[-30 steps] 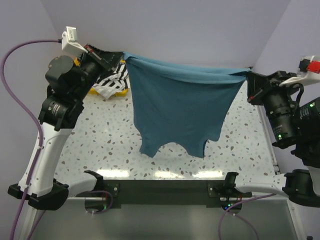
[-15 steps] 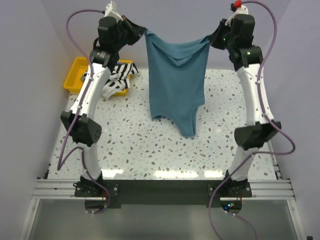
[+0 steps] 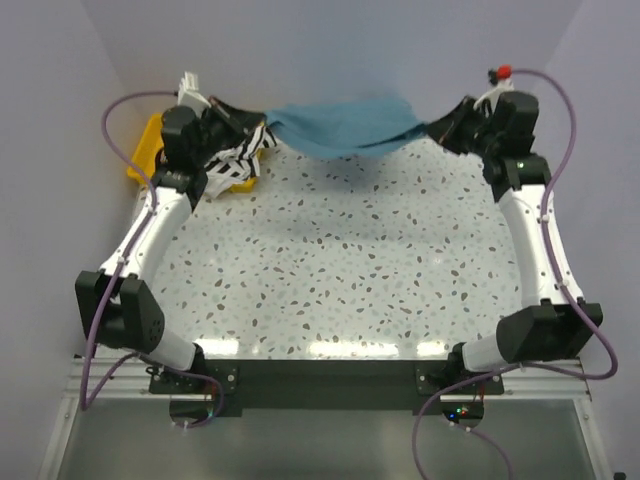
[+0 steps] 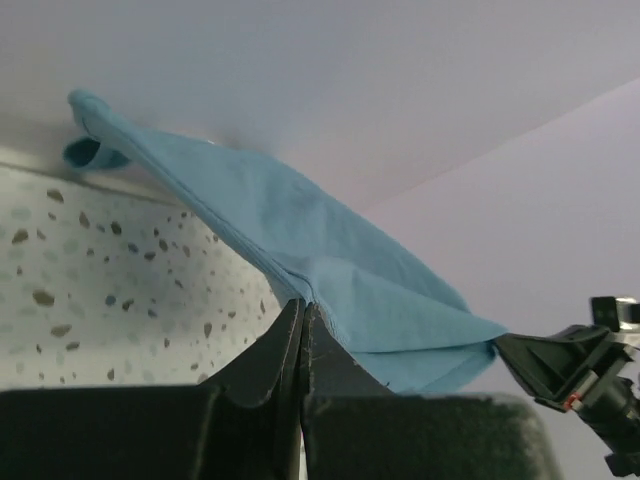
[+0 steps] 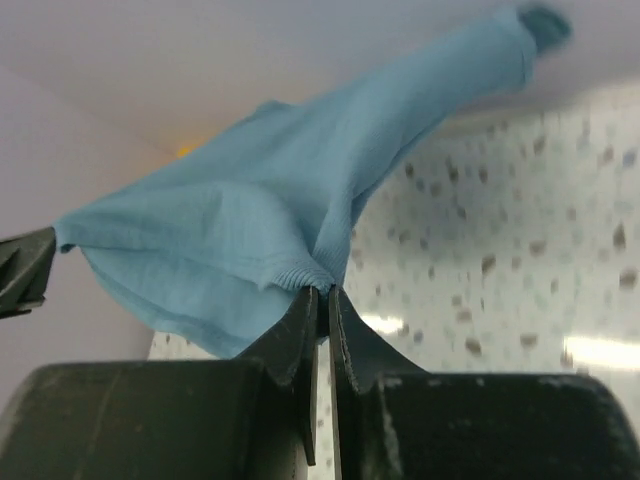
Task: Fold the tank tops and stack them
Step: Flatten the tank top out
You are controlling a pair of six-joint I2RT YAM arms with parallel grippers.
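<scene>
The teal-blue tank top (image 3: 345,125) is stretched between my two grippers at the far edge of the table, billowing nearly flat in the air. My left gripper (image 3: 268,124) is shut on its left corner; the left wrist view shows the cloth (image 4: 330,250) pinched at my left gripper's tips (image 4: 303,302). My right gripper (image 3: 428,128) is shut on its right corner; the right wrist view shows the cloth (image 5: 260,230) pinched at my right gripper's tips (image 5: 322,290). The black-and-white striped tank top (image 3: 232,160) lies in the tray. The green and finely blue-striped tops are out of view.
The yellow plastic tray (image 3: 146,152) stands at the far left of the speckled table (image 3: 340,260), partly behind my left arm. Lilac walls close in the back and sides. A black rail (image 3: 330,380) runs along the near edge.
Both arms have swung from high over the table down and out to the far edge. The teal top, which hung down long, is now spread wide in the air between the grippers.
</scene>
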